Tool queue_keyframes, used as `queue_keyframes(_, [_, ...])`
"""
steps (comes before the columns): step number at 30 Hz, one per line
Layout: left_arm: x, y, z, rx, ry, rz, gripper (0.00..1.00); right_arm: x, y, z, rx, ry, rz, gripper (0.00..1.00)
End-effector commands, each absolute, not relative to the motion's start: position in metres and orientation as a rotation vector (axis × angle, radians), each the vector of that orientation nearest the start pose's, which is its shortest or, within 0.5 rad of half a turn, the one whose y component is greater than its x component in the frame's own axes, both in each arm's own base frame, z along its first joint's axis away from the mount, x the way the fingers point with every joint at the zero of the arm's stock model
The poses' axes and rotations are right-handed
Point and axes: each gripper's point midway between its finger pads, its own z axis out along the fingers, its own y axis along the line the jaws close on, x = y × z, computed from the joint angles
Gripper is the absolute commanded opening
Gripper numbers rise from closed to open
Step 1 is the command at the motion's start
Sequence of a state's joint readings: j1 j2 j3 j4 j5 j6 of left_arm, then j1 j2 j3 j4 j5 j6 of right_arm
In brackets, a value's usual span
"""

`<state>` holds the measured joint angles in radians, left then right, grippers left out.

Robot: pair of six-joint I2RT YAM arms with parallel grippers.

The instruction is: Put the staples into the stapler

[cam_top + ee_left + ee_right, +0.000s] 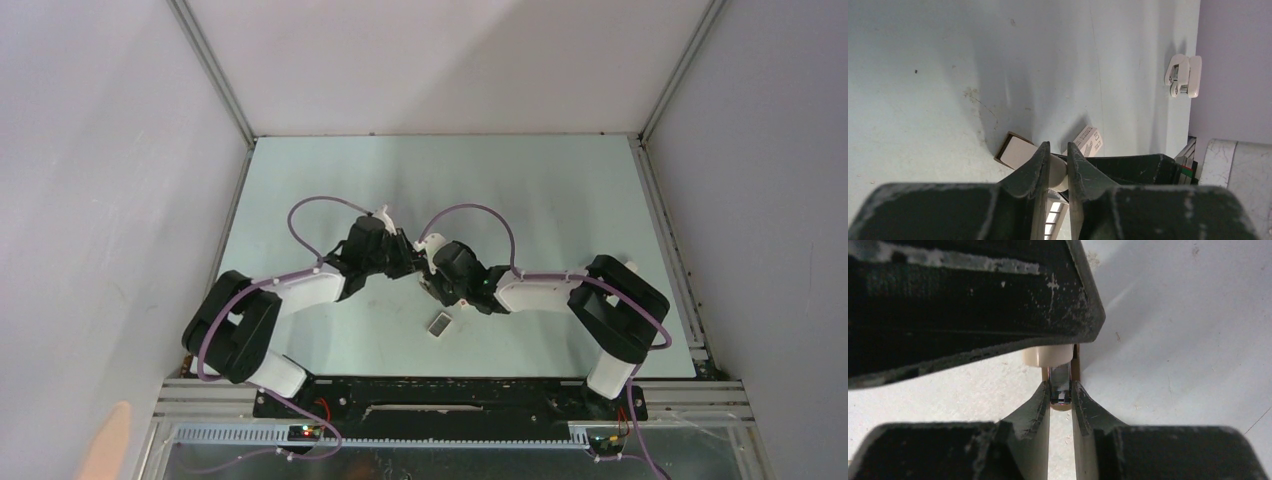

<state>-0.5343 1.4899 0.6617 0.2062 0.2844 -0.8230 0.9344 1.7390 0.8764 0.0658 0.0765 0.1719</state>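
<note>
My left gripper [1058, 148] is shut on the rounded cream end of the stapler [1058, 173]. In the top view both grippers meet at mid-table, left [408, 262] and right [428, 276], hiding the stapler. My right gripper [1060, 388] is shut on a narrow shiny metal piece [1060, 381] set between the stapler's tan walls; I cannot tell if it is staples. The stapler's cream body [1048, 356] shows under the left finger. The small grey staples tray [440, 323] lies just in front of the grippers. The white printed staples box [1089, 141] lies beyond my left fingers.
A flat cream part of the stapler with a brown rim [1014, 151] shows against the pale green table [560, 190] beside the box. A small white clip-like piece [1184, 75] sits near the table's edge by the wall. Walls and metal rails enclose the table.
</note>
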Motion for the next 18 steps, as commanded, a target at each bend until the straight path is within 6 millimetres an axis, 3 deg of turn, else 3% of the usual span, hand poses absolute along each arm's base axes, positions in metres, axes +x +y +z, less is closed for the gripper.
queue_keyframes(1, [0.268,-0.264,0.067,-0.164,2.43,-1.036,0.21,0.253,0.331,0.017,-0.822,2.241,0.466,0.14])
queue_keyframes(9, [0.259,-0.273,0.058,-0.163,2.447,-1.033,0.21,0.254,0.329,0.022,-0.791,2.23,0.483,0.18])
queue_keyframes(18, [0.259,-0.263,0.052,-0.185,2.443,-0.961,0.21,0.248,0.323,0.04,-0.782,2.213,0.475,0.35])
